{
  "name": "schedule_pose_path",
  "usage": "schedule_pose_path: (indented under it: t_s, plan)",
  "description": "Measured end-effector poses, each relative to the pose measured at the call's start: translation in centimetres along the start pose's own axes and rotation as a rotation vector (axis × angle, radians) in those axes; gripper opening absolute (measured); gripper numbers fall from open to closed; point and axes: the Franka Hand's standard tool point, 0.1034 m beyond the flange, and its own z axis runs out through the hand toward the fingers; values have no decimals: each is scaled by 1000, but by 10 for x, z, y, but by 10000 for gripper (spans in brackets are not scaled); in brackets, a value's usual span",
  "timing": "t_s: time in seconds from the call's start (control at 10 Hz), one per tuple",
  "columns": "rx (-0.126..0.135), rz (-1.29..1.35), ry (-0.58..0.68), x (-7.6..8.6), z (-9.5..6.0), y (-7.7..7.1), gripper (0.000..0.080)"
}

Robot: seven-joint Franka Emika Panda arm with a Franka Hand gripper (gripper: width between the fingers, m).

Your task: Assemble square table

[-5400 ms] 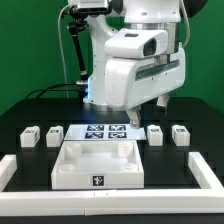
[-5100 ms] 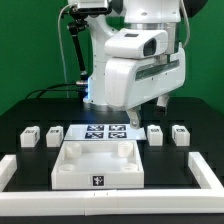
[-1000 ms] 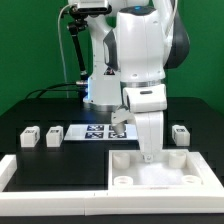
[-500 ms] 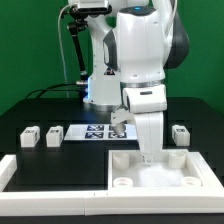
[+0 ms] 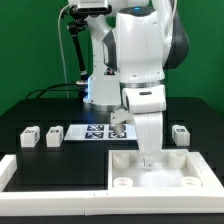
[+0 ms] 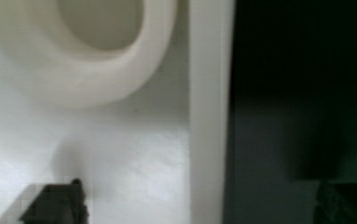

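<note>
The white square tabletop (image 5: 160, 170) lies sockets-up at the front right, against the border rails. My gripper (image 5: 148, 158) reaches straight down to its far edge. In the wrist view the tabletop surface (image 6: 122, 130) with one round corner socket (image 6: 77, 40) fills one side, and the black table the other. My gripper (image 6: 198, 205) straddles the slab's edge, with its dark fingertips (image 6: 54, 203) wide apart, open and holding nothing. Two tagged white legs (image 5: 29, 136) (image 5: 54, 134) stand at the exterior view's left and one (image 5: 180, 133) at its right. The fourth is hidden behind my arm.
The marker board (image 5: 98, 132) lies behind the tabletop, near the arm's base. White border rails run along the front (image 5: 55, 190), the left (image 5: 6, 170) and the right (image 5: 215, 165). Black table surface (image 5: 60, 160) lies left of the tabletop.
Since about five seconds ago the tabletop has gone from the front middle to the front right corner, and my arm has come down onto it. My fingers have opened over the last second, letting go of the tabletop's edge.
</note>
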Motion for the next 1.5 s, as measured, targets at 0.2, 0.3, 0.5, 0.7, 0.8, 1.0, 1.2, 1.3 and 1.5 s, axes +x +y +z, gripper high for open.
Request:
schedule_pose_path:
  t_s: [0.2,0.3,0.5,0.7,0.8,1.0,1.2,1.3,1.5]
  plan:
    - [0,1,0,0,0,0,649]
    - [0,1,0,0,0,0,649]
    - [-9,57,-3,4,-9,-1,649]
    - [-14,172,-6,17,-22,-13,649]
    - [-15,250,-6,25,-26,-18,649]
    - [-9,484,-15,46,-38,-21,649]
    - [-18,645,-9,55,-44,-18,649]
    - [-15,705,-9,54,-43,-19,649]
    - [-15,820,-8,54,-42,-19,649]
